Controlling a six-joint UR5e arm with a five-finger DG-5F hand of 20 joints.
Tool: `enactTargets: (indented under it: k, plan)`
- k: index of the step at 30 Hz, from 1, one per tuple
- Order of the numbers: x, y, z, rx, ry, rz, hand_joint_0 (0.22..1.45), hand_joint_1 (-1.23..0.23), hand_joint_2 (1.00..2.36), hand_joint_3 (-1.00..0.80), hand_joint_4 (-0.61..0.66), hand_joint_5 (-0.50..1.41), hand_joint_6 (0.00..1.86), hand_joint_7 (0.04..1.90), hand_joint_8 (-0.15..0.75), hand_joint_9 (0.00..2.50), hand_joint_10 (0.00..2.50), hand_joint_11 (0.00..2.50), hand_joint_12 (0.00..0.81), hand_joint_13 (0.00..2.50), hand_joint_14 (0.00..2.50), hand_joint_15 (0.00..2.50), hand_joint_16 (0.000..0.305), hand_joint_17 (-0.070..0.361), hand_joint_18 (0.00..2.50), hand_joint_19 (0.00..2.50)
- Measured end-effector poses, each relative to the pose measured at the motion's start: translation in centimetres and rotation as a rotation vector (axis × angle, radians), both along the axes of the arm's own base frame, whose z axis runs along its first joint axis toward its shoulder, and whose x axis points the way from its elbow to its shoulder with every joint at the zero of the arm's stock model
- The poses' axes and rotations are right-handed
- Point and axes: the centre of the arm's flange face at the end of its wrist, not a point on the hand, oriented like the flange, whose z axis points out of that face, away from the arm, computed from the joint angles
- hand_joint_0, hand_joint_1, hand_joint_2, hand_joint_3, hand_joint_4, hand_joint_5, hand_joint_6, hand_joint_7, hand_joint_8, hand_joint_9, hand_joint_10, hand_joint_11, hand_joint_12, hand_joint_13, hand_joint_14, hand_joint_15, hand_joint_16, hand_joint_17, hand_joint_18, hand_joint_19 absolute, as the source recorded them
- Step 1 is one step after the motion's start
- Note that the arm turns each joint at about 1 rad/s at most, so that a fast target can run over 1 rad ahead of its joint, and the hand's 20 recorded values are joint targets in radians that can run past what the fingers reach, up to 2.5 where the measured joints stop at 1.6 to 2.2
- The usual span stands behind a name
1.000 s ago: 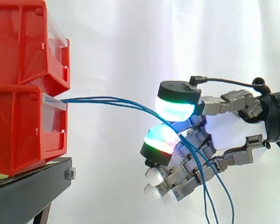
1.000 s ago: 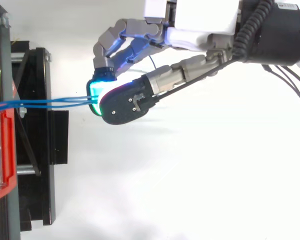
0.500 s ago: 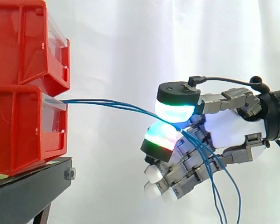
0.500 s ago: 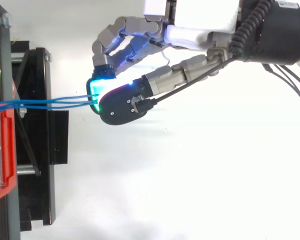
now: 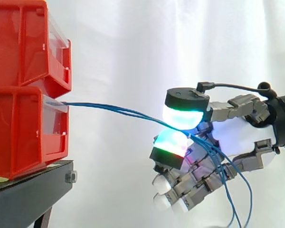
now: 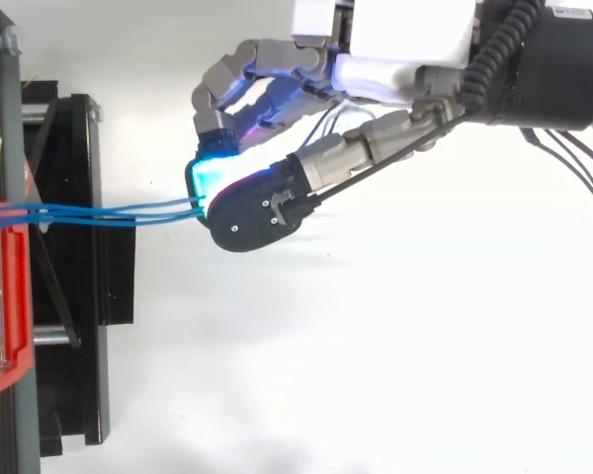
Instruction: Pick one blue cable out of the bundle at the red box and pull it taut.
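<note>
Robot hand (image 5: 237,137) pinching the thin blue cables (image 5: 114,110) just off the red bins.
Two glowing fingertip pads (image 5: 181,116) close on the bundle, the other fingers curled below. The cables run nearly straight, sloping gently up to the front of the lower red plastic bin (image 5: 19,133) on the black stand (image 5: 28,199), before a white curtain (image 5: 133,47).

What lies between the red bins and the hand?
Only blue cables, spanning open air from the lower red bin to the hand, per the side view.

Several blue cables (image 6: 109,211) in hand's (image 6: 400,69) pinch
</note>
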Motion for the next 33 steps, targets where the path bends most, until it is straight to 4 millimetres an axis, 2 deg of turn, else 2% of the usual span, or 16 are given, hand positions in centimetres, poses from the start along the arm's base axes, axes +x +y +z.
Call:
enactTargets:
  k: [6,10,12,14,17,21,33]
  plan:
    - [-0.15,0.01,0.05,0.018,0.014,-0.004,0.87,-0.88,1.00,-0.47,-0.23,-0.20,0.94,1.20,0.170,0.58,0.00,0.30,0.290,0.49,0.01,0.16,0.038,0.085,0.41,0.13]
    - [-0.17,0.02,0.10,0.021,0.018,-0.005,0.87,-0.88,1.00,-0.50,-0.24,-0.20,0.94,1.14,0.158,0.58,0.01,0.29,0.280,0.49,0.01,0.14,0.035,0.079,0.41,0.09]
    - [-0.17,0.02,0.12,0.023,0.018,-0.005,0.81,-0.93,1.00,-0.50,-0.19,-0.20,0.94,0.94,0.157,0.56,0.00,0.29,0.282,0.49,0.01,0.13,0.035,0.079,0.46,0.02]
    - [-0.17,0.01,0.14,0.025,0.018,-0.006,0.73,-0.97,1.00,-0.50,-0.16,-0.20,0.94,0.89,0.156,0.55,0.00,0.29,0.282,0.49,0.01,0.14,0.035,0.079,0.46,0.02]
    - [-0.16,0.01,0.19,0.029,0.017,-0.007,0.61,-1.01,1.00,-0.50,-0.13,-0.20,0.92,0.91,0.158,0.55,0.01,0.31,0.283,0.48,0.01,0.14,0.036,0.081,0.45,0.05]
    - [-0.18,0.02,0.21,0.034,0.019,-0.008,0.53,-0.93,1.00,-0.50,-0.08,-0.19,0.91,0.91,0.192,0.59,0.01,0.31,0.301,0.49,0.01,0.15,0.040,0.089,0.45,0.08]
    - [-0.23,0.01,0.32,0.036,0.025,-0.008,0.50,-0.76,1.00,-0.50,-0.02,-0.17,0.90,0.91,0.242,0.61,0.00,0.31,0.327,0.49,0.01,0.17,0.046,0.103,0.43,0.15]
